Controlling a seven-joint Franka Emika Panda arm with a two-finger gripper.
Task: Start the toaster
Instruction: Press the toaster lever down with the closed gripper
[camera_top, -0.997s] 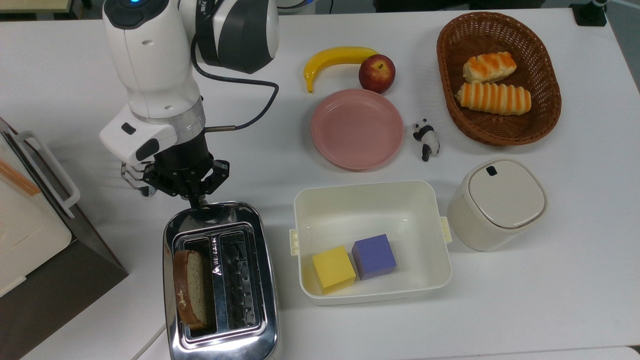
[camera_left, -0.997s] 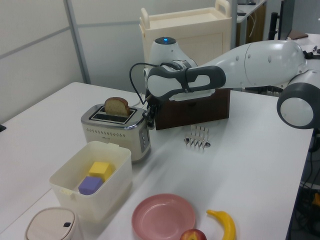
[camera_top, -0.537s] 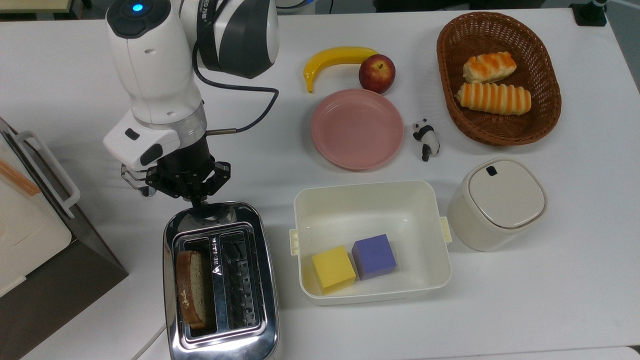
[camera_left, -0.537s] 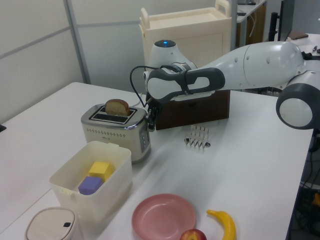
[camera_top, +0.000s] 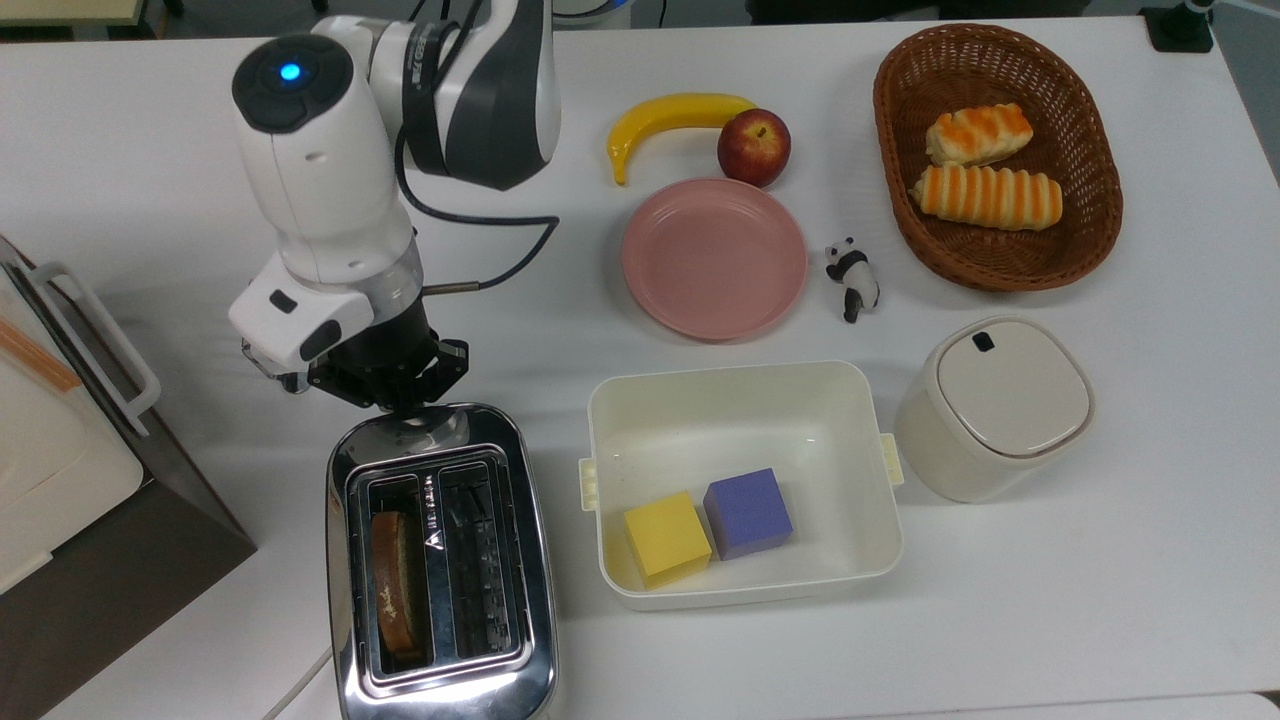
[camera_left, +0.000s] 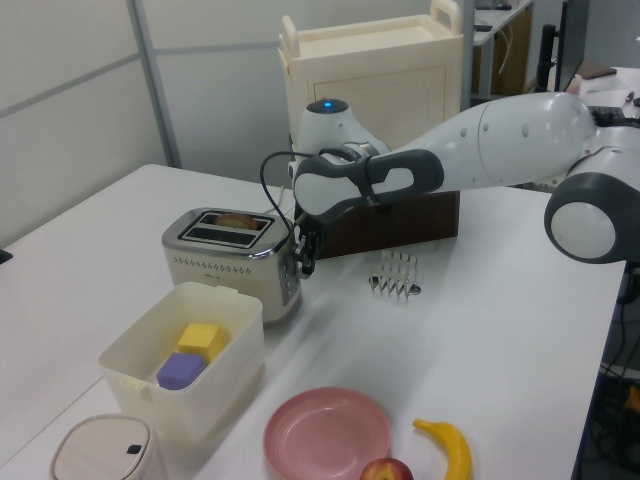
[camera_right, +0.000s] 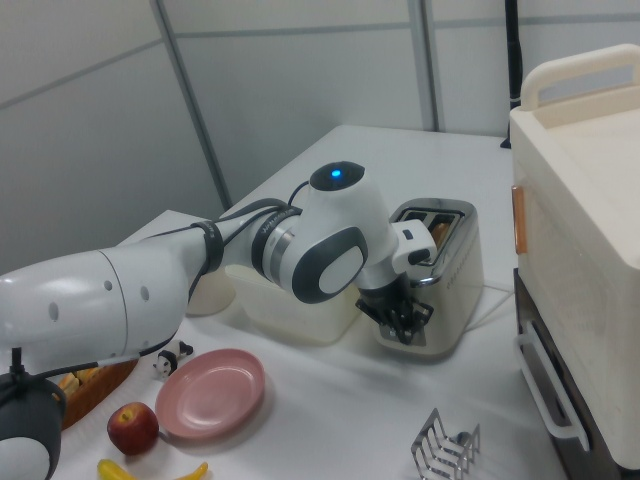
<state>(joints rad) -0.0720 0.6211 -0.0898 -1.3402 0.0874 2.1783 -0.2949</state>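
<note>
Toaster (camera_top: 440, 565) sits on the white worktop (camera_top: 1100, 560), bread slice (camera_top: 392, 580) sunk in one slot, beside a cream tub (camera_top: 745, 400) holding yellow (camera_top: 667, 538) and purple (camera_top: 748, 512) blocks; pincer (camera_left: 307, 255) at its end, opening unclear.

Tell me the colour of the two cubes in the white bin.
One yellow cube, one purple cube; clearest in the top view.

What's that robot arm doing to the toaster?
The robot's gripper is low against the end of the shiny toaster, where its lever is. A slice of bread sits down inside one slot, barely showing above the top. Beside the toaster, a white bin holds a yellow block and a purple block.
</note>
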